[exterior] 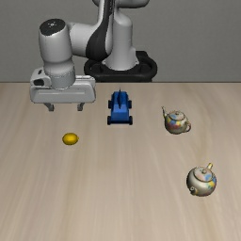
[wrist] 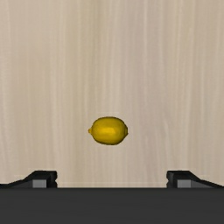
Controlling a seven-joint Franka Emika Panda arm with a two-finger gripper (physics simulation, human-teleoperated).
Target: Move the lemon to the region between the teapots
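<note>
Hanging wide open, the gripper [exterior: 64, 108] is above the lemon [exterior: 71, 139], not touching it.

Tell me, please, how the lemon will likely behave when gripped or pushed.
The lemon looks rounded and smooth, so a push would probably roll it, and an off-centre grip might let it slip. It looks small, so likely light.

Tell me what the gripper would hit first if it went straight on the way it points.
Probably the small yellow lemon, which lies in line with the open gripper; otherwise the light wooden table beside it. Depth is unclear.
</note>
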